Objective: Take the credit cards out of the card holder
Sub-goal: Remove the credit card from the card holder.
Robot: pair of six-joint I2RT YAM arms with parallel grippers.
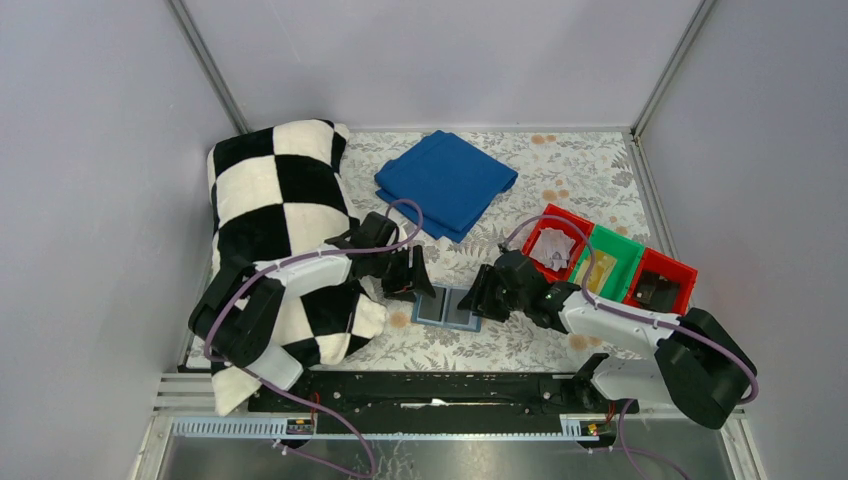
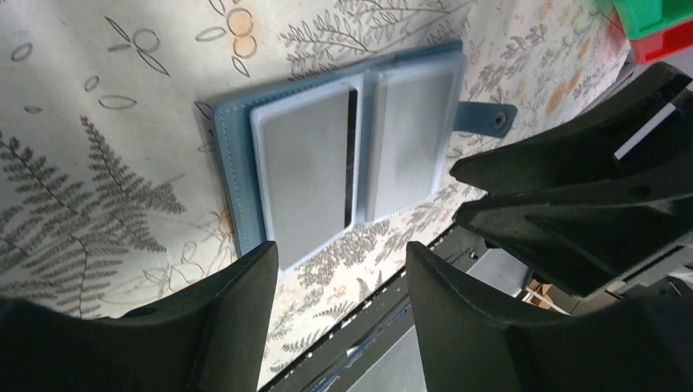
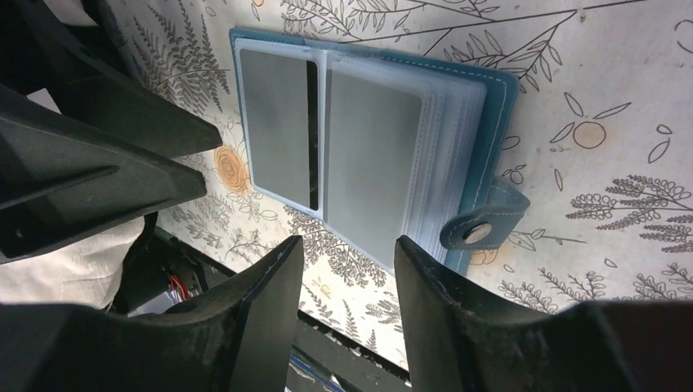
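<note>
My left claw [image 2: 340,260] and right claw [image 3: 347,249] both hang released, gripping nothing. The card holder [image 1: 447,306] lies open and flat on the table [image 1: 590,170] between them, left claw at its 9 o'clock, right at 3. Grey credit cards [image 2: 306,167] seem to fill its clear sleeves, though glare blurs them.

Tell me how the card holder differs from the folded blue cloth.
Size: the card holder is far smaller than the blue cloth. Colour: the holder is teal, the cloth a deeper blue. State: the holder lies open, showing clear sleeves; the cloth is folded. Both lie flat on the floral table.
</note>
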